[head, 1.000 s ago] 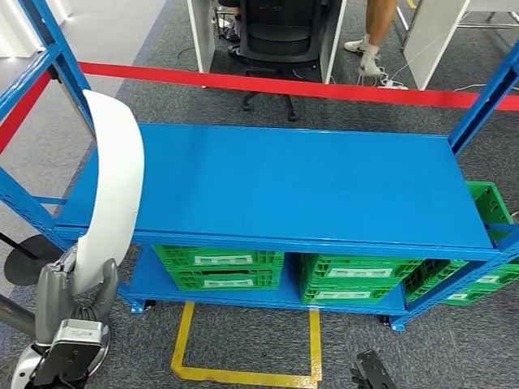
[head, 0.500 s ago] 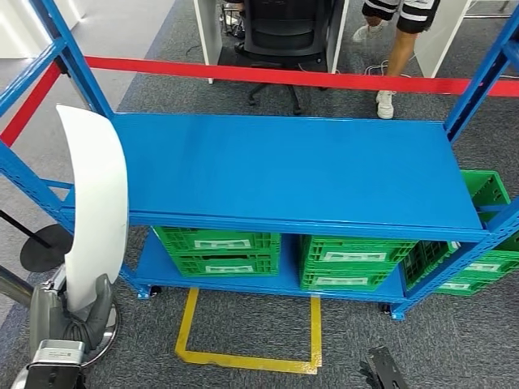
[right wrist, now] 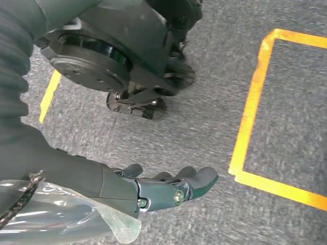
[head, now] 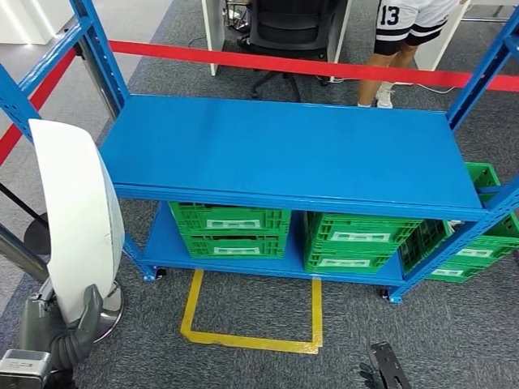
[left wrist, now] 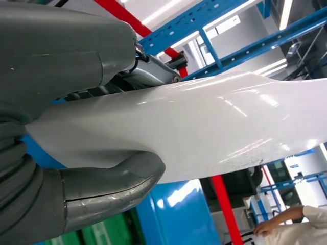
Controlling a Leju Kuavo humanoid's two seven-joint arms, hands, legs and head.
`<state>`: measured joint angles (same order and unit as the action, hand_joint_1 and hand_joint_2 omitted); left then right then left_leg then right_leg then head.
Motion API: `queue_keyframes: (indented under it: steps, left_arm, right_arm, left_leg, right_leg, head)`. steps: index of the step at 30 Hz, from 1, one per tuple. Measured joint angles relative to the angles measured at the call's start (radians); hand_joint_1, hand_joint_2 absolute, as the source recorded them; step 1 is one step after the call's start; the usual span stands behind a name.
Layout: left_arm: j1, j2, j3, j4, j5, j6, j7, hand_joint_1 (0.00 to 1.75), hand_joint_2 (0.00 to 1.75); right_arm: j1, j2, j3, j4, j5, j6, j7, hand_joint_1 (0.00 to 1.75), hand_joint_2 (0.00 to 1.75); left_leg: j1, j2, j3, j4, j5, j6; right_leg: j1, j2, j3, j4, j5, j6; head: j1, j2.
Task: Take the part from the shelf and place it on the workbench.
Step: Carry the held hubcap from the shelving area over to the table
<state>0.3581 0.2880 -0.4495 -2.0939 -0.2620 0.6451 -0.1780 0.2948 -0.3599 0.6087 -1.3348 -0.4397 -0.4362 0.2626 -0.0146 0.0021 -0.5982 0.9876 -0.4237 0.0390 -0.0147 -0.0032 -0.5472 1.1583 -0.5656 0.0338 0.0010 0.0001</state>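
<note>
1. Grey carpet (head: 257, 312) marked with a yellow taped square (head: 250, 340) runs under a blue steel shelf unit (head: 288, 154), its upper deck bare and green slatted plastic crates (head: 231, 231) lined up on the lower deck; a red barrier tape (head: 276, 63) crosses behind it, where a person in shorts (head: 404, 24) stands.

2. A long, curved, glossy white plastic part (head: 76, 215) stands upright off the shelf's near left corner, clear of the deck, its lower end clamped in the left robot hand (head: 58, 336); the left wrist view shows the thick grey thumb (left wrist: 112, 181) pressed on one face and darker fingers on the other.

3. At the robot's side the right robot hand (right wrist: 169, 186) hangs over the carpet, fingers apart and holding nothing.

4. The step in hand appears to be the carry: the part is off the shelf, and no bench is in sight.

5. Doing it well likely means keeping the grip firm at that low end, since the tall panel could lever out of the fingers, and swinging it wide of the blue upright post (head: 100, 53) while turning away.

6. Setting it down flat, not on edge, would suit so curved a shell.
</note>
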Motion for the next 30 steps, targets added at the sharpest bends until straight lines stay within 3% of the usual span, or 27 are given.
queue_keyframes:
  steps: [2, 4, 6, 7, 8, 10, 11, 12, 13, 14, 15, 17, 18, 19, 21, 22, 24, 26, 27, 28, 29, 30]
  left_arm:
    - [0.003, 0.005, 0.000, 0.000, 0.003, 0.000, -0.001, 1.75, 1.75]
    - [0.005, 0.010, -0.001, -0.002, 0.004, 0.000, -0.002, 1.75, 1.75]
    - [0.007, 0.015, -0.002, -0.002, 0.007, 0.000, -0.004, 1.75, 1.75]
    - [0.008, 0.018, -0.003, -0.003, 0.010, 0.000, -0.005, 1.75, 1.75]
    - [0.009, 0.021, -0.004, -0.003, 0.018, -0.002, -0.008, 1.75, 1.75]
    - [0.010, 0.027, -0.005, -0.003, 0.046, -0.008, -0.019, 1.75, 1.75]
    - [0.011, 0.029, -0.006, -0.003, 0.065, -0.014, -0.027, 1.75, 1.75]
    - [0.012, 0.032, -0.006, -0.003, 0.084, -0.019, -0.035, 1.75, 1.75]
    - [0.013, 0.034, -0.007, -0.003, 0.101, -0.026, -0.044, 1.75, 1.75]
    - [0.015, 0.036, -0.007, -0.003, 0.115, -0.031, -0.052, 1.75, 1.75]
    - [0.016, 0.037, -0.006, -0.003, 0.129, -0.038, -0.061, 1.75, 1.75]
    - [0.016, 0.039, -0.005, -0.003, 0.157, -0.057, -0.077, 1.75, 1.75]
    - [0.016, 0.040, -0.004, -0.003, 0.173, -0.069, -0.085, 1.75, 1.75]
    - [0.016, 0.040, -0.001, -0.003, 0.187, -0.082, -0.091, 1.75, 1.75]
    - [0.015, 0.038, 0.007, -0.002, 0.212, -0.111, -0.099, 1.75, 1.75]
    - [0.015, 0.035, 0.013, -0.001, 0.223, -0.127, -0.101, 1.75, 1.75]
    - [0.013, 0.028, 0.025, 0.003, 0.237, -0.158, -0.105, 1.75, 1.75]
    - [0.012, 0.017, 0.038, 0.014, 0.248, -0.185, -0.112, 1.75, 1.75]
    - [0.012, 0.011, 0.045, 0.021, 0.251, -0.196, -0.117, 1.75, 1.75]
    - [0.011, 0.004, 0.052, 0.028, 0.253, -0.208, -0.123, 1.75, 1.75]
    - [0.011, -0.002, 0.059, 0.036, 0.255, -0.220, -0.129, 1.75, 1.75]
    - [0.010, -0.009, 0.066, 0.042, 0.259, -0.233, -0.136, 1.75, 1.75]
  right_arm:
    - [-0.003, -0.004, 0.005, 0.000, -0.001, -0.002, 0.001, 0.00, 1.75]
    - [-0.006, -0.007, 0.008, 0.000, -0.001, -0.004, 0.002, 0.00, 1.75]
    - [-0.006, -0.008, 0.011, 0.000, -0.001, -0.005, 0.003, 0.00, 1.75]
    - [-0.006, -0.009, 0.013, 0.000, -0.001, -0.008, 0.004, 0.00, 1.75]
    - [-0.006, -0.009, 0.016, 0.001, -0.001, -0.015, 0.006, 0.00, 1.75]
    - [-0.006, -0.010, 0.019, 0.001, -0.008, -0.037, 0.006, 0.00, 1.75]
    - [-0.004, -0.010, 0.020, 0.001, -0.015, -0.051, 0.001, 0.00, 1.75]
    - [-0.001, -0.010, 0.020, 0.001, -0.023, -0.064, -0.007, 0.00, 1.75]
    - [0.001, -0.010, 0.020, 0.001, -0.031, -0.077, -0.020, 0.00, 1.75]
    - [0.003, -0.010, 0.018, 0.000, -0.040, -0.089, -0.034, 0.00, 1.75]
    - [0.005, -0.010, 0.013, -0.002, -0.052, -0.097, -0.048, 0.00, 1.75]
    - [0.010, -0.009, -0.001, -0.010, -0.080, -0.102, -0.078, 0.00, 1.75]
    - [0.011, -0.009, -0.009, -0.014, -0.091, -0.102, -0.093, 0.00, 1.75]
    - [0.011, -0.008, -0.017, -0.018, -0.097, -0.102, -0.107, 0.00, 1.75]
    - [0.012, -0.007, -0.030, -0.024, -0.100, -0.101, -0.124, 0.00, 1.75]
    - [0.013, -0.006, -0.036, -0.027, -0.099, -0.101, -0.128, 0.00, 1.75]
    - [0.017, -0.003, -0.042, -0.031, -0.105, -0.100, -0.129, 0.00, 1.75]
    - [0.025, -0.002, -0.046, -0.033, -0.120, -0.100, -0.129, 0.00, 1.75]
    - [0.031, -0.001, -0.047, -0.032, -0.129, -0.101, -0.129, 0.00, 1.75]
    - [0.039, -0.001, -0.048, -0.031, -0.138, -0.103, -0.129, 0.00, 1.75]
    - [0.047, -0.001, -0.047, -0.030, -0.147, -0.107, -0.131, 0.00, 1.75]
    - [0.056, -0.001, -0.046, -0.028, -0.156, -0.112, -0.135, 0.00, 1.75]
  left_leg:
    - [-0.002, 0.000, -0.015, 0.007, 0.016, -0.009]
    - [-0.001, 0.000, -0.021, 0.008, 0.033, -0.020]
    - [0.003, -0.001, -0.026, 0.011, 0.034, -0.033]
    - [0.005, -0.002, -0.032, 0.026, 0.009, -0.041]
    - [0.008, -0.003, -0.041, 0.060, -0.035, -0.049]
    - [0.015, -0.003, -0.063, 0.178, -0.145, -0.063]
    - [0.019, -0.003, -0.069, 0.239, -0.177, -0.068]
    - [0.022, -0.003, -0.066, 0.282, -0.186, -0.073]
    - [0.025, -0.003, -0.050, 0.295, -0.170, -0.076]
    - [0.028, -0.003, -0.018, 0.270, -0.142, -0.078]
    - [0.030, -0.003, 0.030, 0.210, -0.114, -0.079]
    - [0.030, -0.005, 0.128, 0.063, -0.104, -0.075]
    - [0.028, -0.006, 0.157, 0.013, -0.113, -0.069]
    - [0.025, -0.007, 0.164, -0.011, -0.123, -0.062]
    - [0.024, -0.004, 0.147, -0.017, -0.114, -0.043]
    - [0.023, -0.002, 0.136, -0.017, -0.105, -0.032]
    - [0.023, 0.003, 0.112, -0.019, -0.083, -0.012]
    - [0.018, 0.003, 0.082, -0.017, -0.060, -0.005]
    - [0.015, 0.003, 0.066, -0.016, -0.048, -0.004]
    - [0.012, 0.003, 0.049, -0.014, -0.036, -0.004]
    - [0.010, 0.002, 0.033, -0.012, -0.025, -0.004]
    - [0.008, 0.002, 0.020, -0.010, -0.015, -0.006]
  right_leg:
    - [0.005, 0.001, 0.099, -0.147, 0.004, -0.009]
    - [0.010, 0.002, 0.127, -0.206, -0.008, -0.017]
    - [0.010, -0.002, 0.110, -0.211, 0.008, -0.030]
    - [0.008, -0.005, 0.101, -0.212, 0.019, -0.038]
    - [0.006, -0.008, 0.090, -0.214, 0.031, -0.043]
    - [0.005, -0.013, 0.063, -0.212, 0.053, -0.048]
    - [0.005, -0.014, 0.051, -0.209, 0.064, -0.047]
    - [0.005, -0.016, 0.037, -0.205, 0.074, -0.046]
    - [0.004, -0.017, 0.021, -0.199, 0.084, -0.043]
    - [0.003, -0.018, 0.006, -0.192, 0.093, -0.040]
    - [0.002, -0.018, -0.010, -0.184, 0.100, -0.036]
    - [0.003, -0.017, -0.035, -0.168, 0.113, -0.025]
    - [0.004, -0.017, -0.043, -0.164, 0.120, -0.018]
    - [0.004, -0.017, -0.050, -0.162, 0.129, -0.012]
    - [0.001, -0.015, -0.061, -0.161, 0.139, 0.002]
    - [0.000, -0.013, -0.071, -0.151, 0.124, 0.007]
    - [-0.003, -0.006, -0.099, -0.076, 0.039, 0.012]
    - [-0.003, -0.002, -0.129, 0.053, -0.050, 0.014]
    - [-0.003, -0.001, -0.132, 0.101, -0.064, 0.013]
    - [-0.002, -0.001, -0.121, 0.122, -0.053, 0.012]
    - [-0.001, -0.001, -0.094, 0.106, -0.024, 0.009]
    - [0.000, 0.000, -0.050, 0.057, 0.007, 0.005]
  head:
    - [0.000, 0.000]
    - [0.000, 0.000]
    - [0.000, 0.000]
    - [-0.001, 0.000]
    - [-0.003, 0.000]
    - [-0.005, 0.000]
    - [-0.006, 0.000]
    - [-0.006, 0.000]
    - [-0.006, 0.000]
    - [-0.006, 0.000]
    - [-0.006, 0.000]
    - [-0.005, 0.000]
    - [-0.005, 0.000]
    - [-0.005, 0.000]
    - [-0.004, 0.000]
    - [-0.003, 0.000]
    - [0.000, 0.000]
    - [0.002, 0.000]
    - [0.003, 0.000]
    - [0.003, 0.000]
    - [0.002, 0.000]
    - [0.002, 0.000]
